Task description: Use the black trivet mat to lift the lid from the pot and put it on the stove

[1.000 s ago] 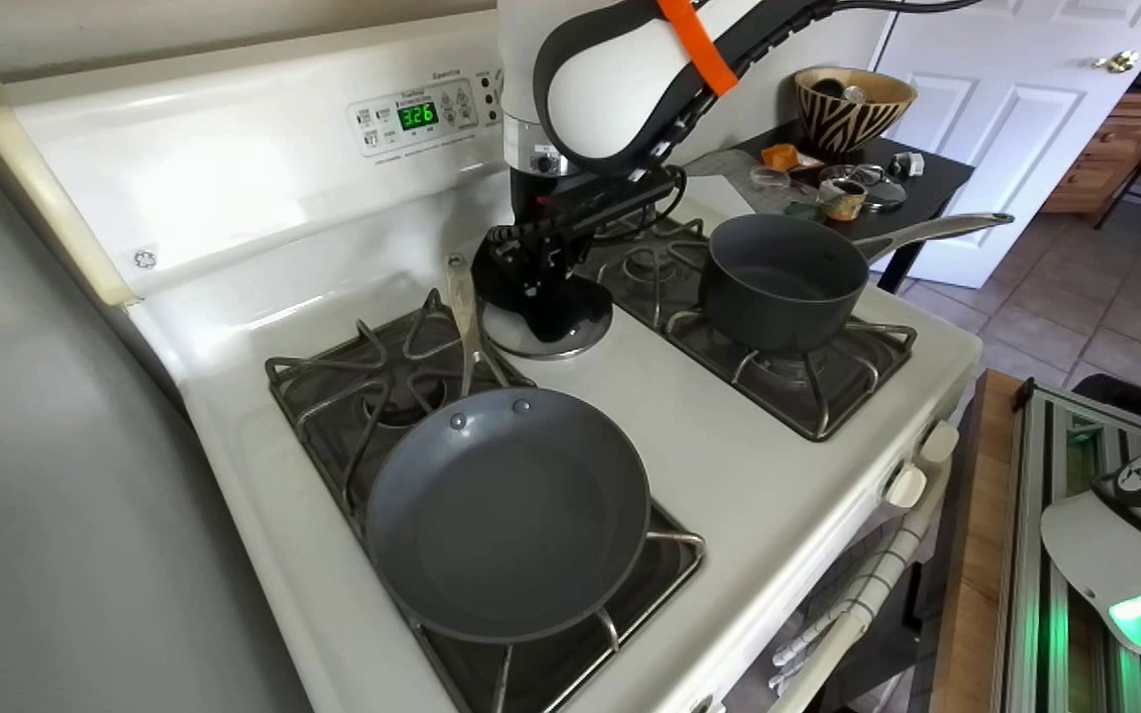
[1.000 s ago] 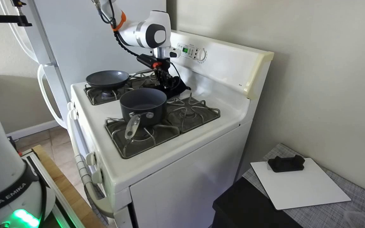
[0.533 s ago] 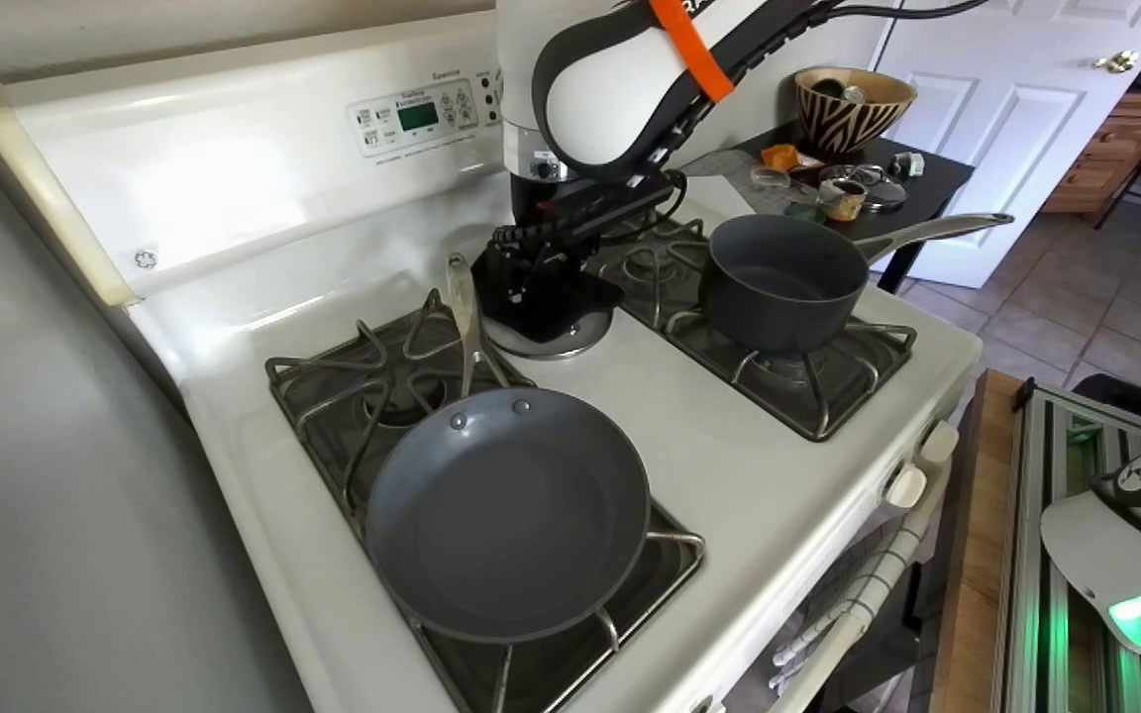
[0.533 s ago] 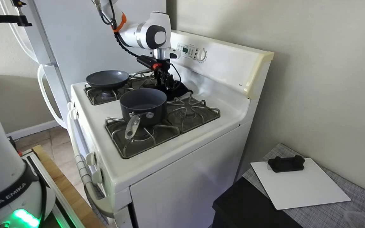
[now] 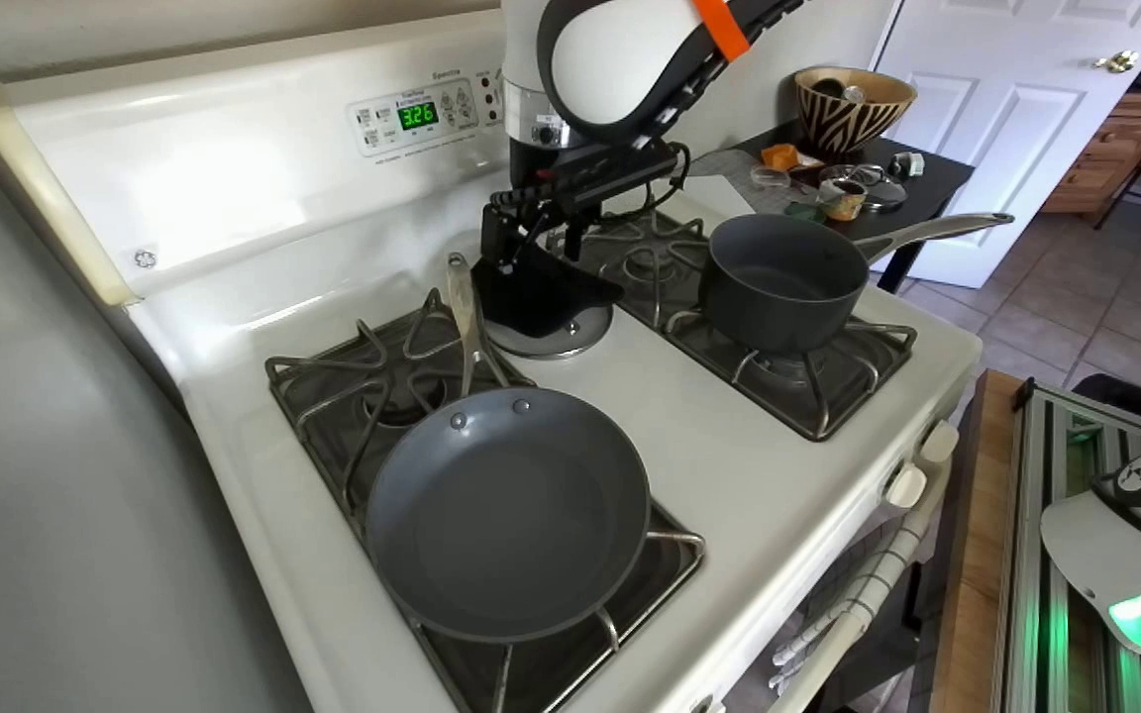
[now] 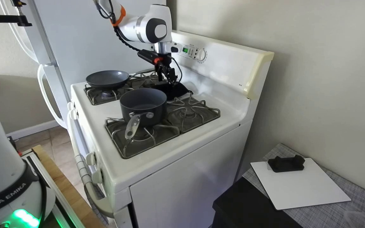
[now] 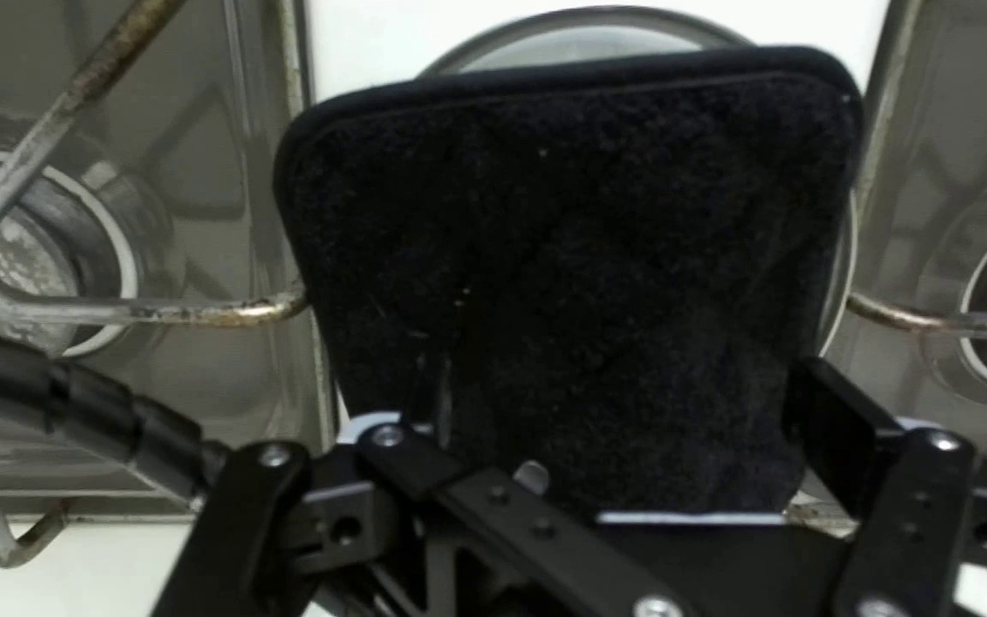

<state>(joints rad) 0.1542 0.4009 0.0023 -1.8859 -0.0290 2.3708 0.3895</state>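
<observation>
Wrist view, black trivet mat (image 7: pixel 588 283), fuzzy-looking, round-cornered, partly covering the lid (image 7: pixel 579 44)

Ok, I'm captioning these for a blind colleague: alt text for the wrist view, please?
A black trivet mat covers most of a round lid on the white stove, between burner grates, with the open pincer in the lower foreground.

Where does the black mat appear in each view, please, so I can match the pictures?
In an exterior view the mat is just above centre, beyond the frying pan.
In an exterior view the mat is just above centre, beyond the pot.
Wrist view: the mat fills the middle.
Shared landmark: the burner grates beside it, in all three views.
</observation>
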